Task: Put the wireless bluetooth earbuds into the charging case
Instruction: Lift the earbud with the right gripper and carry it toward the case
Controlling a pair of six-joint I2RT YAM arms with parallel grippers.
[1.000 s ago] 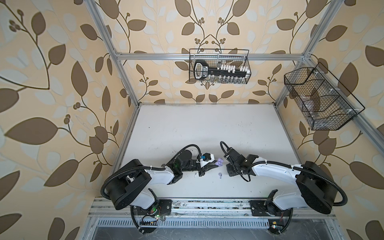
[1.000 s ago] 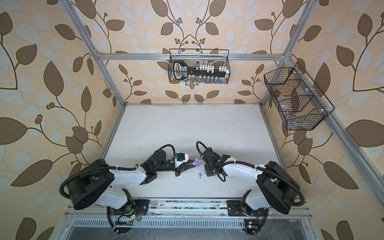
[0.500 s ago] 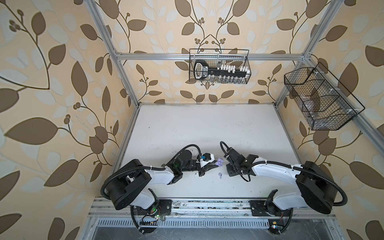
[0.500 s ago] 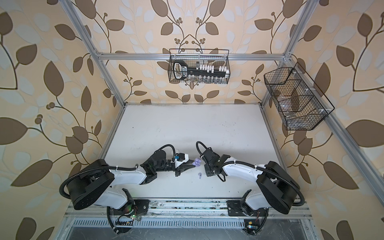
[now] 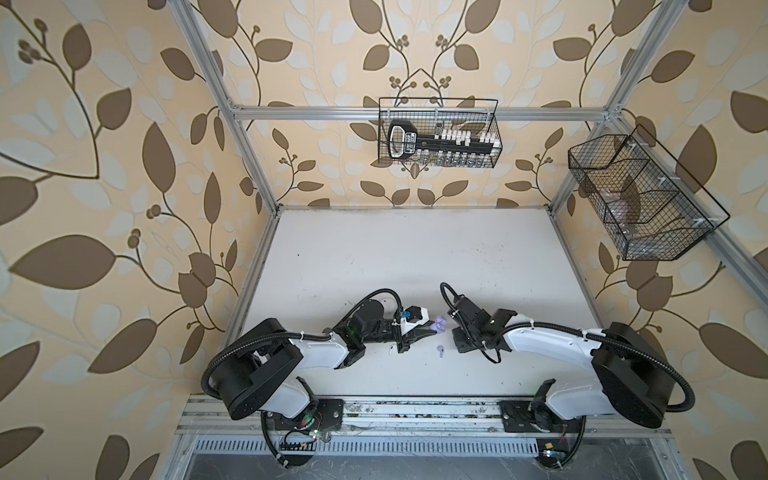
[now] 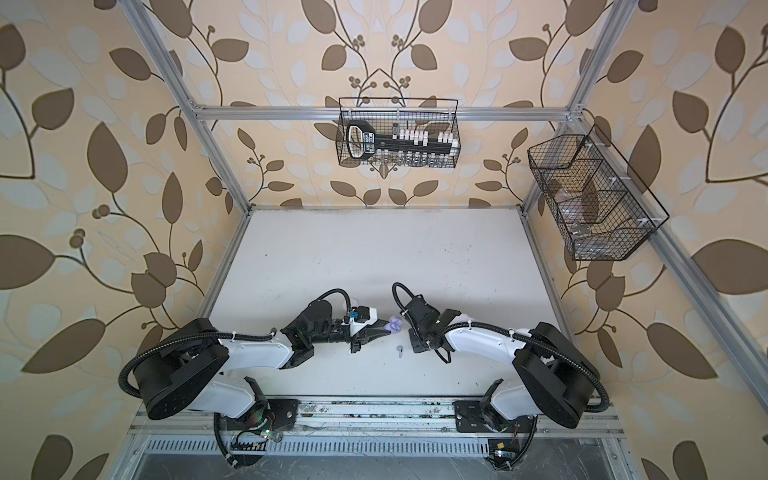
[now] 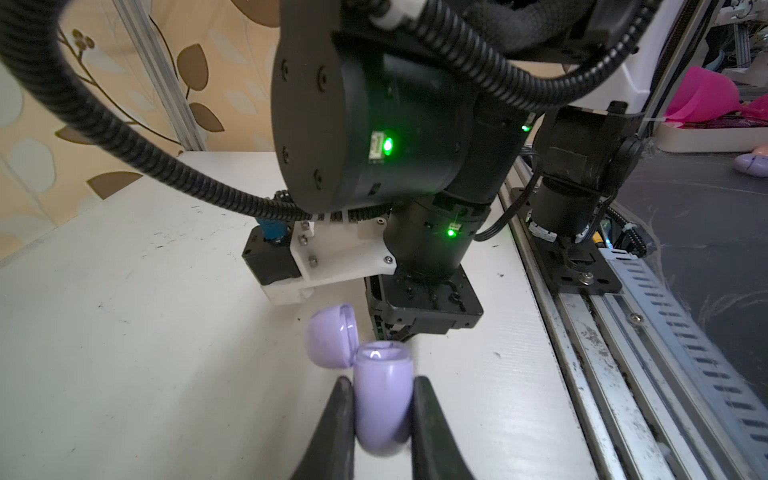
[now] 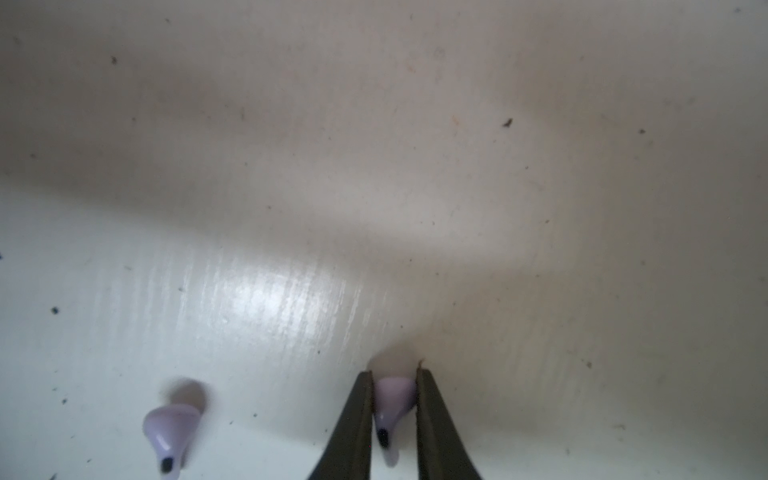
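1. Near the front edge of the worktop (image 5: 374, 257), our right gripper (image 8: 394, 374) pinches a lavender earbud (image 8: 392, 395); second earbud (image 8: 170, 424) lies just beside.
2. Left gripper (image 7: 382, 380) clamps the open case (image 7: 382, 411).
3. We judge earbuds light and slick; pinch the body.

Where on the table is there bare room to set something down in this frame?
The far half of the table, up to the back wall, is bare edge to edge. Crowded: front centre, where the left gripper clamps the lavender case, the right gripper pinches an earbud and a loose earbud lies close by.
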